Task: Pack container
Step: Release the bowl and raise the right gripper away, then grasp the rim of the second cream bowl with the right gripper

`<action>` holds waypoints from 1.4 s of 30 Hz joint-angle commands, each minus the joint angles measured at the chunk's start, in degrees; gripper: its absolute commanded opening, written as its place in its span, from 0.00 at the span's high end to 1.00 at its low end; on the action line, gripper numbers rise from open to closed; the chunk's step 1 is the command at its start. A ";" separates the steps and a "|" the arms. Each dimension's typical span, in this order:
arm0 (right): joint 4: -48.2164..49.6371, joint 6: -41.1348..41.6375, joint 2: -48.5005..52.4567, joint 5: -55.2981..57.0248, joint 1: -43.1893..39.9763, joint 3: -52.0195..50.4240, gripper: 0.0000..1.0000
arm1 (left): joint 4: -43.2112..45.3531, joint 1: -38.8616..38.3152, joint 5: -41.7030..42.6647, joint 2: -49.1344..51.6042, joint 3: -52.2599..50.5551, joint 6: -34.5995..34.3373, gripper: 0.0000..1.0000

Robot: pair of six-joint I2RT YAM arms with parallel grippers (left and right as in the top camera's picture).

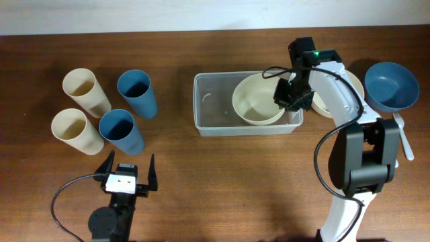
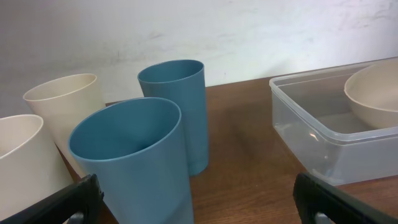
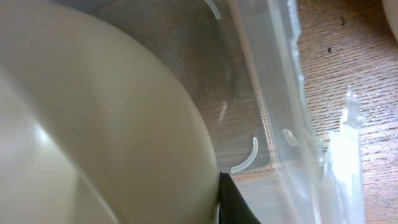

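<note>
We have the container (image 1: 213,111) near the tabletop's middle, with one cream bowl (image 1: 254,102) resting in its 3 o'clock end; our right jaws sit at that bowl's 3 o'clock rim, and we cannot tell whether they grip it; our left jaws stand wide open and empty at 7 o'clock; the four cups (image 1: 119,129) at 9 o'clock and the blue bowl (image 1: 391,86) at 3 o'clock lie outside it, so we judge the packing barely begun.

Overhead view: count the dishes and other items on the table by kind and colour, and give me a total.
Cream cups: 2
Blue cups: 2
Cream bowls: 2
Blue bowl: 1
Clear container: 1
White utensils: 2
Total: 10
</note>
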 commanded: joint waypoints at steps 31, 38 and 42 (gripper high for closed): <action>-33.27 -2.23 -3.17 8.44 -19.54 40.30 0.15 | -0.37 -0.17 -0.20 -0.39 -0.17 0.94 0.00; -33.27 -0.50 -3.23 7.17 -27.41 30.47 0.14 | -0.37 -0.17 -0.20 -0.39 -0.17 0.94 0.00; -32.76 -0.52 -3.21 7.17 -29.92 24.37 0.12 | -0.37 -0.17 -0.20 -0.39 -0.17 0.94 0.00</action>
